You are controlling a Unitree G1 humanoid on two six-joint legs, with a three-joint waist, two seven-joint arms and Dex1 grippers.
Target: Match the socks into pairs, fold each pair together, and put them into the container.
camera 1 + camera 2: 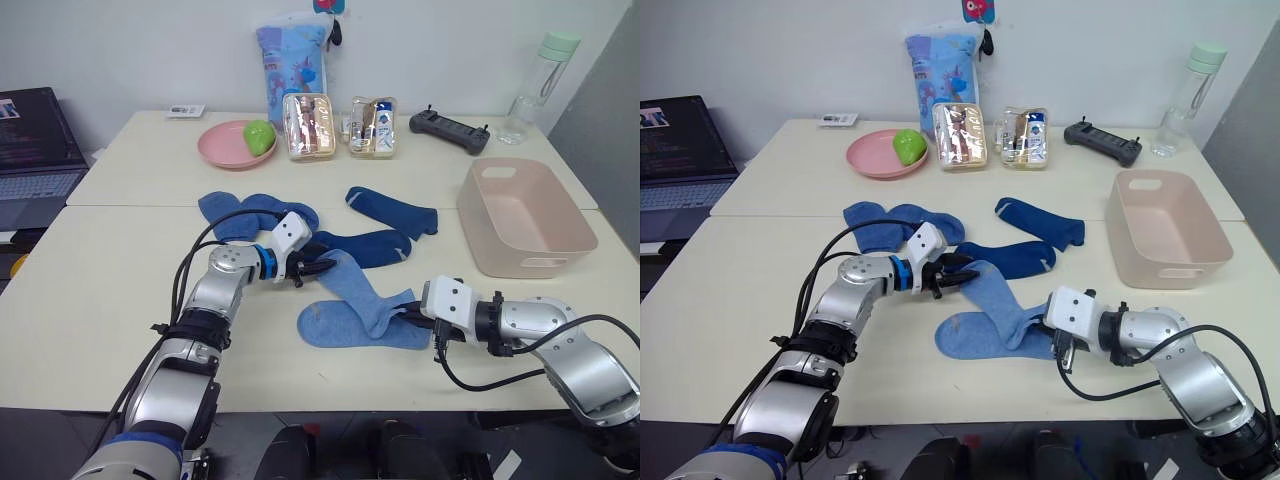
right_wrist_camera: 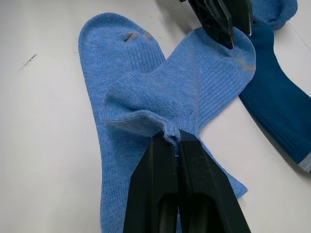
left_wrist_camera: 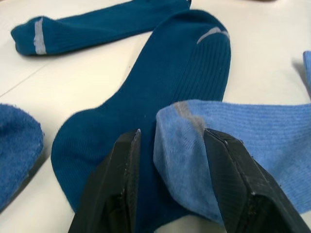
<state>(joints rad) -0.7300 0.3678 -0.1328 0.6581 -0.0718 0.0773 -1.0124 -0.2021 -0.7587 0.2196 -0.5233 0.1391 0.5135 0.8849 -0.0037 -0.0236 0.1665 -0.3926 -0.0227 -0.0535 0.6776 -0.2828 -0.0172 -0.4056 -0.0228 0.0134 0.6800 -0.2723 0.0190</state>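
Two light blue socks lie crossed at the table's front middle, one flat [image 1: 335, 328] and one [image 2: 204, 73] over it. My right gripper [image 2: 172, 138] is shut on the upper sock's cuff end. My left gripper [image 3: 172, 138] is open, its fingers [image 3: 119, 184] standing either side of that sock's toe [image 3: 184, 141]. Two dark blue socks [image 1: 392, 210] [image 1: 365, 246] lie behind, and medium blue socks [image 1: 250, 212] lie to the left. The pink-beige container [image 1: 520, 215] stands at the right with nothing showing inside it.
At the back of the table are a pink plate [image 1: 222, 146] with a green object, a patterned bag [image 1: 292, 60], two clear pouches [image 1: 308, 126], a black controller [image 1: 449, 130] and a bottle [image 1: 540, 85]. A laptop [image 1: 35, 150] sits at the far left.
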